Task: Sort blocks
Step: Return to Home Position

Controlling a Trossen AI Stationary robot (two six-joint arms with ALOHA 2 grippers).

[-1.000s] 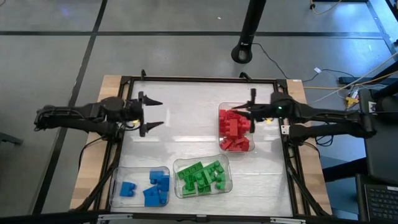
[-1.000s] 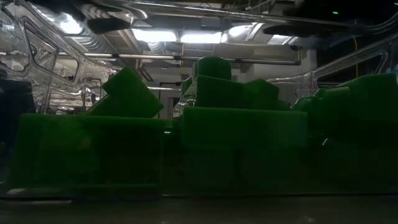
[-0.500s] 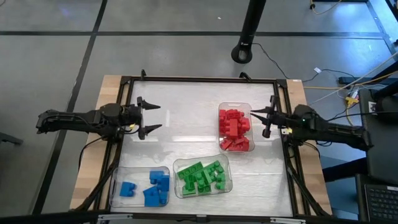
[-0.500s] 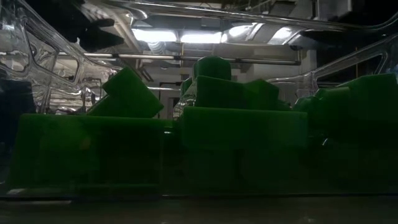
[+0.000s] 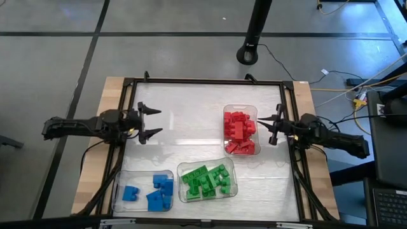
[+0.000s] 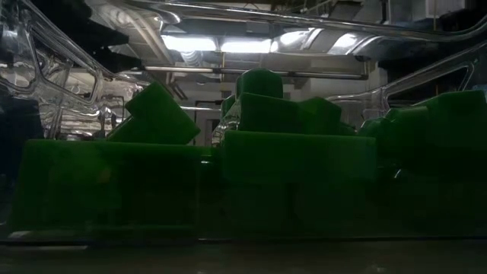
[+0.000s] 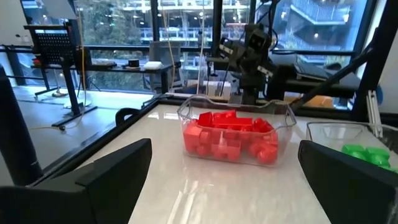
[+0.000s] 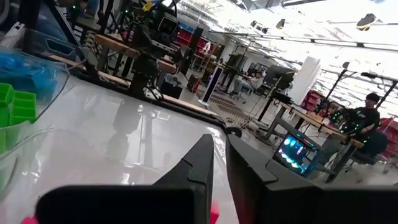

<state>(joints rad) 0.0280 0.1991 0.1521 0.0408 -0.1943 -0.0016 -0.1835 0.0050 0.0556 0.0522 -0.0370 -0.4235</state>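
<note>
White tabletop [image 5: 191,108], on a wooden bench, carries three clear trays [image 5: 230,109]. At its left edge the left gripper [image 5: 154,122] hovers, jaws spread wide and empty. The blue blocks [image 5: 156,191] lie well off to one side of those jaws, with the green blocks [image 5: 206,180] just beyond. The red blocks [image 5: 239,131], a chunky jumbled pile, sit far ahead of those jaws and just before the right gripper [image 5: 267,126], whose state I cannot tell. Only the low view presses close on the green blocks, dark through a tray wall. Only the left wrist view shows windows [image 7: 124,25] behind the red blocks.
</note>
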